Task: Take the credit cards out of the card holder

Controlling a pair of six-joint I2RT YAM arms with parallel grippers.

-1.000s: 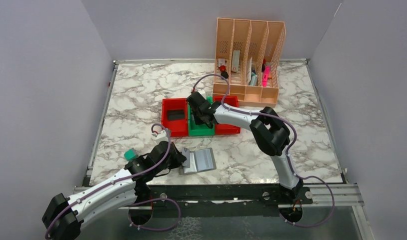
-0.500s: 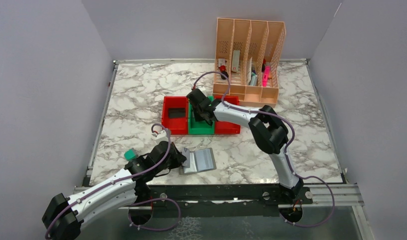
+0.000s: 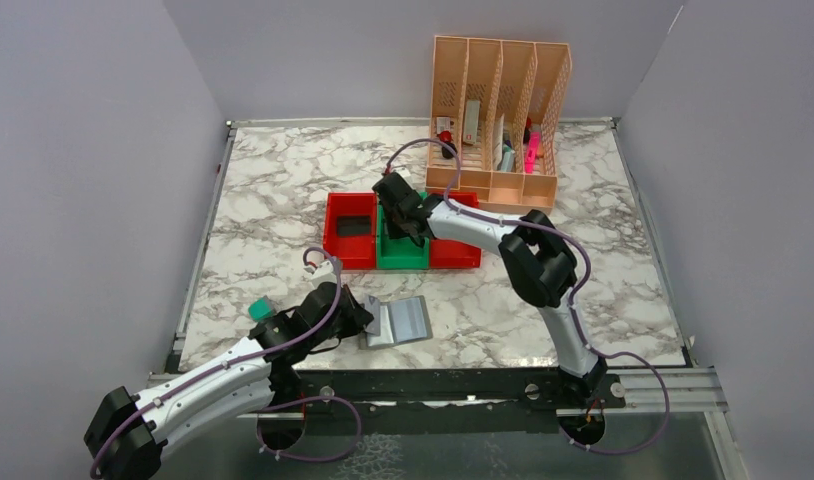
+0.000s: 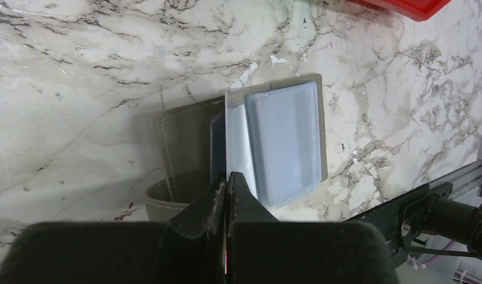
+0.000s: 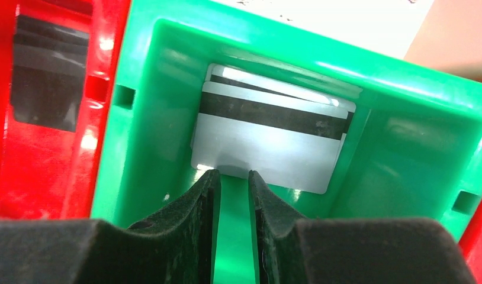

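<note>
The grey card holder (image 3: 401, 320) lies open near the table's front edge. In the left wrist view its grey outer panel (image 4: 182, 139) and light blue-grey pocket (image 4: 284, 142) show. My left gripper (image 4: 228, 176) is shut on the holder's upright middle leaf, and it shows in the top view (image 3: 366, 325). My right gripper (image 5: 233, 173) is slightly open and empty, hovering over the green bin (image 5: 404, 148), also seen from above (image 3: 401, 222). A silver-grey card (image 5: 268, 139) with a black stripe lies in that bin on another pale card. A black card (image 5: 46, 89) lies in the left red bin (image 3: 335, 245). No gold-tan card shows.
The tall peach slotted organiser (image 3: 498, 110) stands at the back right, just behind the bins. A second red bin (image 3: 455, 258) sits to the right of the green one. A small teal block (image 3: 260, 309) lies by my left arm.
My right gripper has drawn a little toward the far side above the green bin. The left arm and the card holder have not moved.
</note>
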